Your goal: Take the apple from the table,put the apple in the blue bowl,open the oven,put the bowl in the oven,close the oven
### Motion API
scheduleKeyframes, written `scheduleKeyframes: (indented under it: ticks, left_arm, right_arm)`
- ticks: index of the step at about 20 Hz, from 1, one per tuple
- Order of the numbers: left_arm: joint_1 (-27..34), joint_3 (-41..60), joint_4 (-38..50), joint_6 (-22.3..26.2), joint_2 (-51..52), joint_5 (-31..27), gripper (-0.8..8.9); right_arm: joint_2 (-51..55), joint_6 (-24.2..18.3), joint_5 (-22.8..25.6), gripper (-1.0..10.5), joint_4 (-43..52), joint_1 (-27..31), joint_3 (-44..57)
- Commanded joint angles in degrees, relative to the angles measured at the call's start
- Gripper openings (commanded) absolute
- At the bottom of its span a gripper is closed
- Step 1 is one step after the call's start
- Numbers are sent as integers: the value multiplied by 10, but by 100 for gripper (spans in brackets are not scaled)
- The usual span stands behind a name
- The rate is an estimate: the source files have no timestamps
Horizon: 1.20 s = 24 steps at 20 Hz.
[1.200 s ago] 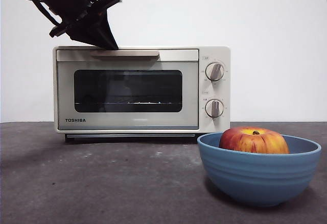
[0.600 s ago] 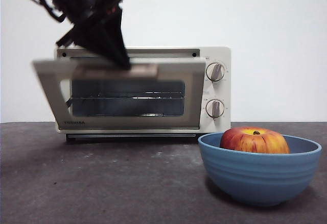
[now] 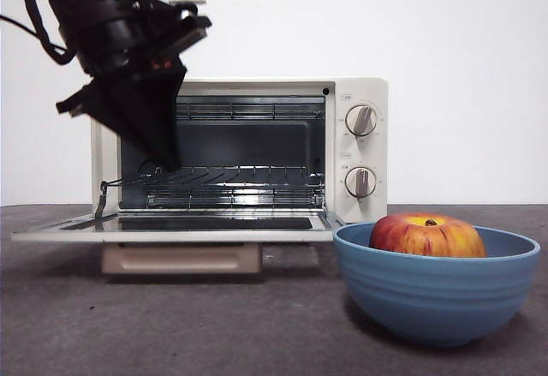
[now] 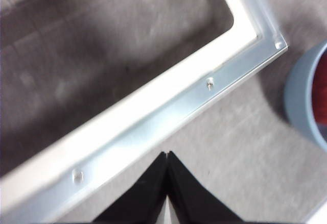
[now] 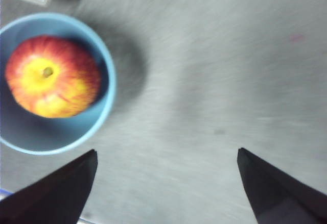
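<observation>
Cream-white boxy toaster oven [image 3: 355,149] open, door [image 3: 171,226] lying flat. Left gripper [image 4: 167,155] pressed together, empty, above door edge. Right gripper [image 5: 166,165] spread wide, empty, beside matte blue bowl [image 3: 437,295] holding red-yellow apple [image 3: 425,235], right of oven.

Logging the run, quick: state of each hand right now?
Left hand: shut, holding nothing, above the open oven door.
Right hand: open, empty, beside the blue bowl with the apple.

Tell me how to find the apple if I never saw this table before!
Look for the big cream-white oven with its door lying open and flat. In front of it, on the side with the two knobs, sits a wide blue bowl on the dark table. The apple is inside it, the only round red-and-yellow thing there, with a little stem dimple on top.
</observation>
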<state>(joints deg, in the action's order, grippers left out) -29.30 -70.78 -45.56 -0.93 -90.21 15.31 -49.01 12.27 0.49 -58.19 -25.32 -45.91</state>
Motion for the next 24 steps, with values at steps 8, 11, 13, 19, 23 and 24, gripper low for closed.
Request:
scheduleKeyframes:
  ticks: [8,11,13,19,23,24]
  left_arm:
    - [-4,-3,78,-33,123,1,7]
    - [-3,40,101,-47,179,1,7]
    - [0,94,129,-65,227,1,7]
    - [27,230,146,-109,386,-35,7]
    - [38,251,108,-116,459,-36,7]
    - [38,251,104,-116,469,-36,7]
  right_arm:
    - [-112,-7,-125,394,132,45,28]
    - [-164,-16,-132,381,161,45,28]
    - [-191,-21,-135,379,176,45,28]
    - [-244,-26,-147,347,202,44,28]
    - [-280,-25,-162,247,224,44,28]
    - [-286,-25,-162,213,226,43,28]
